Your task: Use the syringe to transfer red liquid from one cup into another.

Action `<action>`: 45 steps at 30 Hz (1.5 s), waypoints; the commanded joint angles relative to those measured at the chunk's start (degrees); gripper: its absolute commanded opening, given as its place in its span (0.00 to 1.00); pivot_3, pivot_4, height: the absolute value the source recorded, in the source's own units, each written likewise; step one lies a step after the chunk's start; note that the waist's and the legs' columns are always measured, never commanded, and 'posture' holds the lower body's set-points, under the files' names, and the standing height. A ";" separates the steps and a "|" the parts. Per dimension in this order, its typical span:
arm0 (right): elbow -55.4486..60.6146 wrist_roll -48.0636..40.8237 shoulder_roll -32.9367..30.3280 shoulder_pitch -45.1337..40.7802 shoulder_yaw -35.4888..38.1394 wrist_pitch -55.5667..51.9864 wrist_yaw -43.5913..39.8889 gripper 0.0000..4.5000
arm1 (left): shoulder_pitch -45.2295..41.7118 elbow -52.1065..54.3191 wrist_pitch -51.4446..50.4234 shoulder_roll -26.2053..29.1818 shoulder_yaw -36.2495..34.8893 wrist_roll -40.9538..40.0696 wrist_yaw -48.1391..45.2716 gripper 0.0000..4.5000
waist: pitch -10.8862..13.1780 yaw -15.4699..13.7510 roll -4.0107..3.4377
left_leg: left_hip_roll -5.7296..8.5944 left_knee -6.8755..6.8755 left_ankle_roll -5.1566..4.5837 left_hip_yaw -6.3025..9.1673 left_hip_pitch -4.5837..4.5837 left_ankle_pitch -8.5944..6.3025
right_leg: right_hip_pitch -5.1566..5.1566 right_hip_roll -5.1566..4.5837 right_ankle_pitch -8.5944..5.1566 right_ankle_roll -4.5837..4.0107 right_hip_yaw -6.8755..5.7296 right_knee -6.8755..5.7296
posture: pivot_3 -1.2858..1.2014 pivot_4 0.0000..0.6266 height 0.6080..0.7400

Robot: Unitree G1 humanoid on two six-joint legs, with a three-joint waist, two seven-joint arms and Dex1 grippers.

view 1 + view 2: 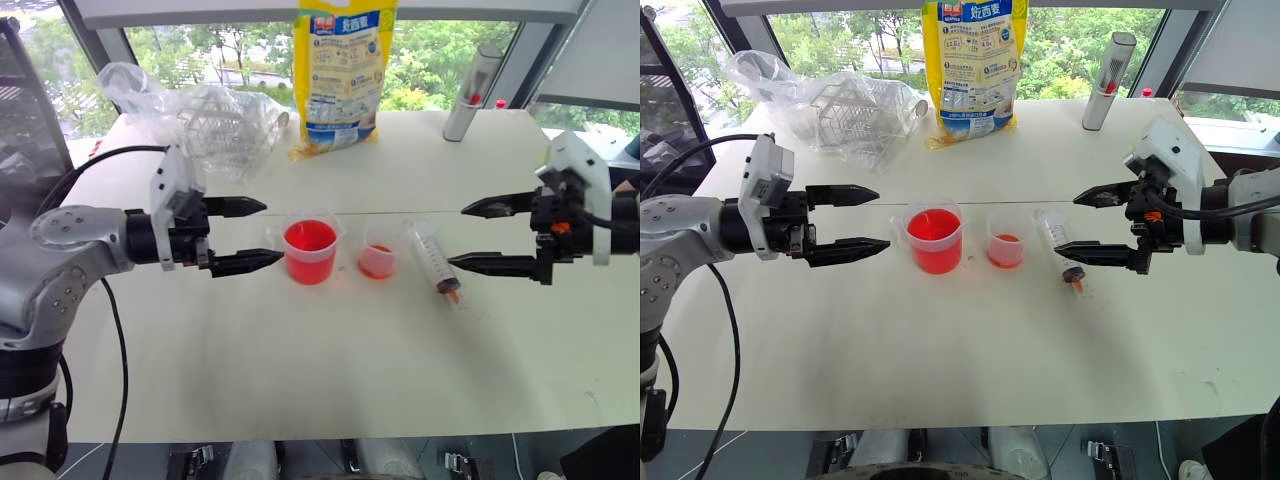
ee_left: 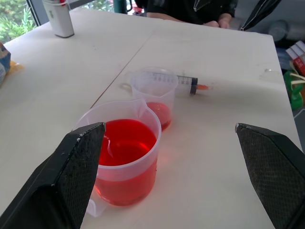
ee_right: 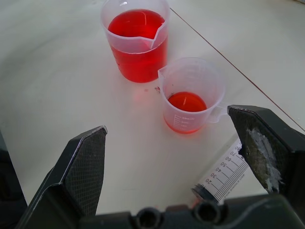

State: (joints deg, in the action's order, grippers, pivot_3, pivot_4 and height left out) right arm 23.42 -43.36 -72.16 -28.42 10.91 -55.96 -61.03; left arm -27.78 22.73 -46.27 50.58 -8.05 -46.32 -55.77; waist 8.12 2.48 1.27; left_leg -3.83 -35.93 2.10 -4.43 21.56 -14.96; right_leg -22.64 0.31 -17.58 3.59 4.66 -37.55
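The larger clear cup (image 1: 310, 250) stands at the table's middle, well filled with red liquid (image 3: 137, 24). Just to its right is the smaller cup (image 1: 378, 255), holding a shallow layer of red liquid (image 3: 187, 101). The syringe (image 1: 438, 262) lies flat on the table right of the smaller cup, its orange tip pointing toward the near edge and its plunger seal close to the tip. My left gripper (image 1: 272, 233) hovers open just left of the larger cup. My right gripper (image 1: 457, 237) hovers open above the syringe. Neither holds anything.
A yellow bag (image 1: 345, 70) stands at the back centre, with a grey cylinder with a red cap (image 1: 472, 95) to its right. A crumpled clear plastic bag with a rack (image 1: 200, 115) lies at the back left. A person (image 2: 190, 9) sits beyond the table's right end.
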 commanded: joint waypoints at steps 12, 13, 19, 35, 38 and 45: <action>-0.41 0.14 0.33 -1.98 0.08 0.19 1.07 0.99 | -1.24 1.15 0.21 0.53 -1.87 -1.42 0.77 1.00 | 0.00 0.01 0.00 | 0.00 0.00 0.00 0.00 0.00 0.00 | 0.00 0.00 0.00 0.00 0.00 0.00 | 0.52 0.24 1.00; -0.63 0.46 0.41 -1.93 -0.07 0.34 1.22 0.99 | -1.16 1.14 0.24 0.48 -1.90 -1.44 0.79 1.00 | 0.00 0.02 0.00 | 0.00 0.00 0.00 0.00 0.00 0.00 | 0.00 0.00 0.00 0.00 0.00 0.00 | 0.52 0.24 1.00; -1.01 1.09 -0.35 -1.37 -0.43 -0.41 1.73 0.99 | -0.67 1.27 0.43 0.40 -1.62 -1.35 0.52 1.00 | 0.00 0.00 0.00 | 0.00 0.00 0.00 0.00 0.00 0.00 | 0.00 0.00 -0.01 -0.01 0.00 0.00 | 0.52 0.24 1.00; -20.12 15.44 10.64 -18.54 -23.93 -13.66 11.84 0.99 | -1.17 0.61 2.39 -0.76 -0.18 0.29 0.07 1.00 | 0.02 0.13 0.03 | 0.01 0.00 0.00 -0.10 -0.01 0.00 | -0.07 0.01 -0.08 -0.17 0.11 0.01 | 0.52 0.24 1.00; -29.47 19.17 16.59 -22.23 -27.48 -14.15 13.46 0.99 | -1.01 0.93 2.66 -1.21 -0.10 0.65 0.40 1.00 | 0.02 0.05 0.03 | 0.01 0.00 0.00 -0.10 0.05 0.00 | -0.11 0.02 -0.08 -0.16 0.10 0.01 | 0.52 0.24 1.00; -43.48 26.34 24.51 -26.94 -32.20 -12.56 14.44 0.99 | 0.86 3.06 2.26 -1.00 -1.43 0.38 2.15 1.00 | 0.00 -0.01 0.01 | 0.03 -0.09 -0.01 -0.04 0.68 0.00 | -0.64 0.04 0.04 0.02 0.03 0.00 | 0.52 0.24 1.00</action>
State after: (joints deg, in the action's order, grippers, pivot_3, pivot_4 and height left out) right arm -18.87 -18.66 -47.82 -53.67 -21.32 -69.49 -46.47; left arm -27.03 23.83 -44.50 49.20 -7.74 -45.59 -54.19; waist 8.12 2.47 1.29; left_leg -3.79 -36.02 2.08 -4.47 22.26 -14.96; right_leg -23.29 0.36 -17.54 3.61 4.69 -37.55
